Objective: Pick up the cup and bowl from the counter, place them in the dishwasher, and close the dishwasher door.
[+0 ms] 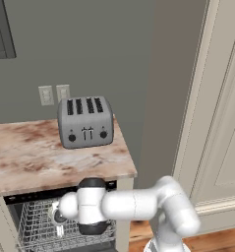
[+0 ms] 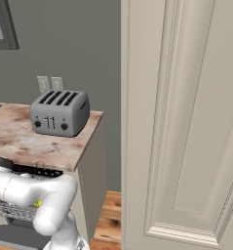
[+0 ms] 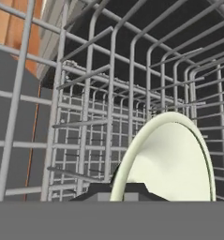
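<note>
One bowl [image 3: 172,161] on edge in dishwasher rack [image 3: 108,93] | fingers [image 3: 115,192] clenched on its rim | wires close around

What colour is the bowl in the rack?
Pale greenish-white, clearest in the hand view: the bowl stands on edge among grey wires.

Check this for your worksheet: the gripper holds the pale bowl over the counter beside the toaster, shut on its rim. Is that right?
Not quite. The gripper is shut on the bowl, but down inside the dishwasher's wire rack, not over the counter beside the toaster. The hand view shows the rack wires all around the bowl.
</note>
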